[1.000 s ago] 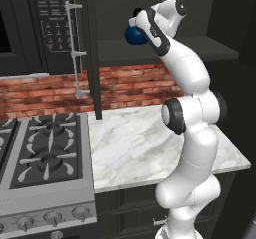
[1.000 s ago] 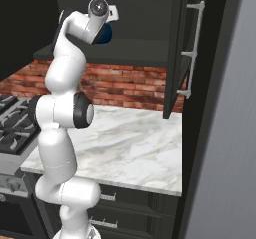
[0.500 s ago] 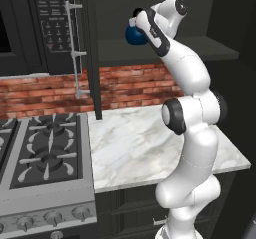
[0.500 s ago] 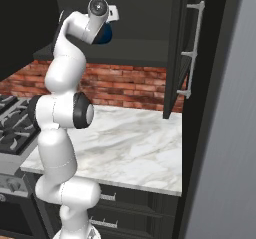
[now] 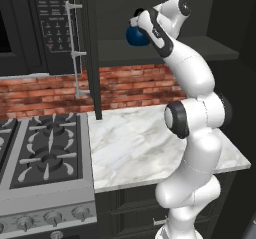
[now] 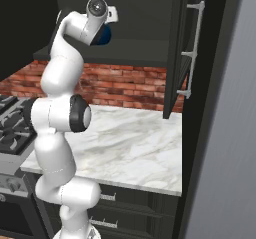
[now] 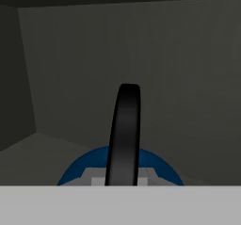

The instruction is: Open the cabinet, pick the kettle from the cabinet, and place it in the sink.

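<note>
The cabinet [image 5: 85,48] doors stand open so the arm can reach up onto its shelf, where the kettle [image 5: 136,34] sits. The fingers are clenched on the kettle's arched handle [image 7: 125,130], the natural hold for lifting it out toward the sink.

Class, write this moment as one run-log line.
cabinet: open | kettle: inside cabinet | gripper: shut on kettle handle | sink: pending
</note>
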Motion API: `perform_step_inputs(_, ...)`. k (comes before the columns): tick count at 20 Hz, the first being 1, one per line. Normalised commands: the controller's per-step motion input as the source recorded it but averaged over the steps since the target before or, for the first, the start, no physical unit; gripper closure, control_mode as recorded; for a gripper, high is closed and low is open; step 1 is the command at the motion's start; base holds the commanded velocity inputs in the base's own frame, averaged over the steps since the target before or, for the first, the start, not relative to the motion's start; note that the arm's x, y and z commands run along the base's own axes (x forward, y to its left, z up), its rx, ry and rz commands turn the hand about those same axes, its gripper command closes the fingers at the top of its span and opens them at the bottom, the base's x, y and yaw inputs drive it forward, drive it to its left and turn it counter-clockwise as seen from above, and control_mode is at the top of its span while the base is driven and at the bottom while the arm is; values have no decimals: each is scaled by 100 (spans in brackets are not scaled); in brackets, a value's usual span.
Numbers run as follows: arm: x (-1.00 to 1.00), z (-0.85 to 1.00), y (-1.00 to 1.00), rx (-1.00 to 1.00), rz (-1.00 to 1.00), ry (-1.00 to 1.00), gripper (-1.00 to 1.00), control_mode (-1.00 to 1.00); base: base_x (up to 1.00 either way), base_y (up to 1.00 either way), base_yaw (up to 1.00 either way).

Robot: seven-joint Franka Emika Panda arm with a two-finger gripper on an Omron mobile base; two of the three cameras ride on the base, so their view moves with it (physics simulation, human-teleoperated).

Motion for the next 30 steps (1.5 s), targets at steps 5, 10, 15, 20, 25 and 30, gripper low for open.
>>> perform_step_inputs(5,-54,3,0,11,-1,5,100,-100,0,0,0)
perform_step_inputs(10,-63,3,0,7,0,6,100,-100,0,0,0)
perform_step_inputs(15,-68,0,0,3,0,0,100,-100,0,0,0)
perform_step_inputs(20,-74,0,-1,3,0,0,100,-100,0,0,0)
perform_step_inputs(25,-75,1,-6,4,0,0,100,-100,0,0,0)
perform_step_inputs(30,-75,1,-8,3,0,0,100,-100,0,0,0)
